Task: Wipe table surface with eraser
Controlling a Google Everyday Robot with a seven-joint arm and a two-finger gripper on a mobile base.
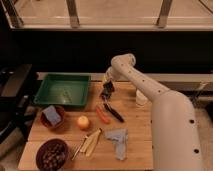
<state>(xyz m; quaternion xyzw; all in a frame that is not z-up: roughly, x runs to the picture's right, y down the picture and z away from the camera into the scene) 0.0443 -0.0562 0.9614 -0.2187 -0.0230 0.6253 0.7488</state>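
One tool point(107, 92) over table point(140, 126) back edge, grip: cannot tell | one tray point(62, 76) | two bowls point(59, 125) | one cloth point(118, 141)

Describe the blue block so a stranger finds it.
Start at the green tray on the wooden table, with the tool to its right. The brown bowl in front of the tray's left end holds the blue block; the nearer bowl holds only dark lumps.

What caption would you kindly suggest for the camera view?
Gripper above the wooden table, between green tray and white cup.
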